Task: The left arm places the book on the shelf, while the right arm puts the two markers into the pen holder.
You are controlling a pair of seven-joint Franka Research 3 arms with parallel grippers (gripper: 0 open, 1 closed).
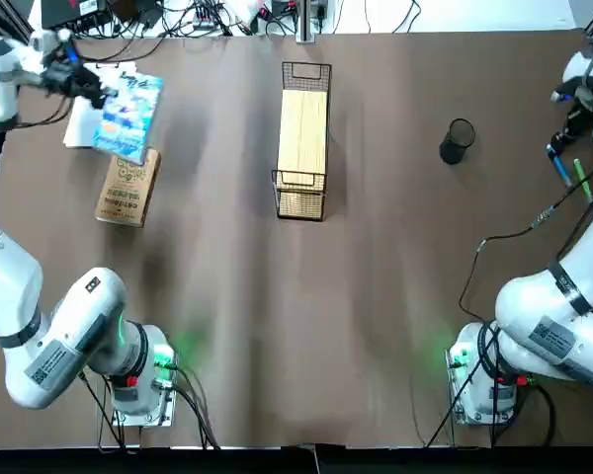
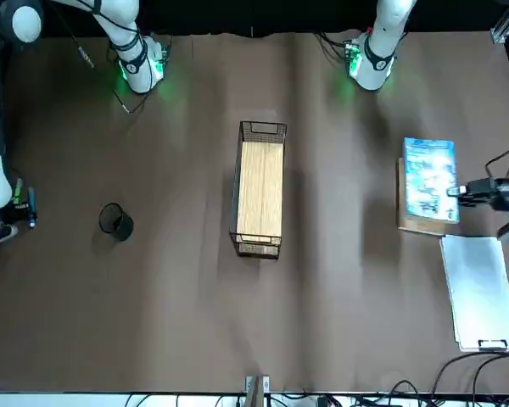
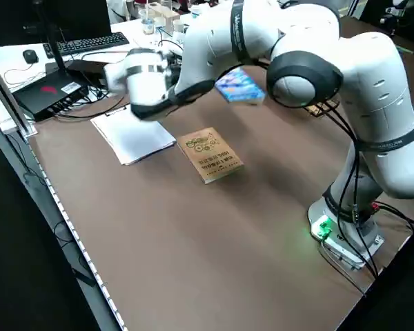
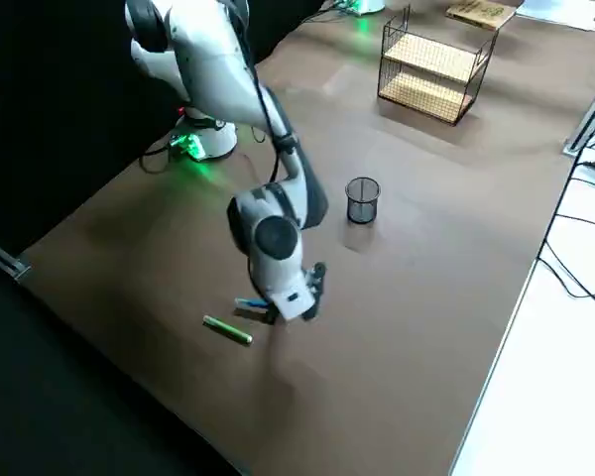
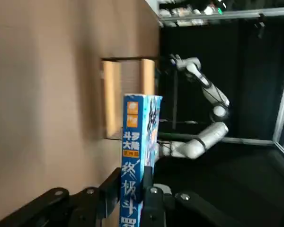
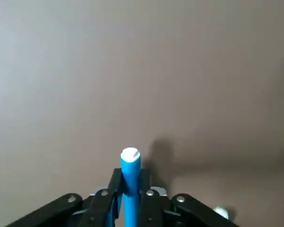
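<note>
Brown table (image 1: 376, 326) | book (image 1: 128, 116) clamped in left gripper (image 1: 91, 87), lifted at the far-left corner, shelf (image 1: 303, 136) lying to its right, long axis running front-to-back | right gripper (image 6: 130, 189) grips blue marker (image 6: 130, 182); pen holder (image 1: 457, 140) sits leftward; green marker (image 1: 580, 180) lies on table.
</note>
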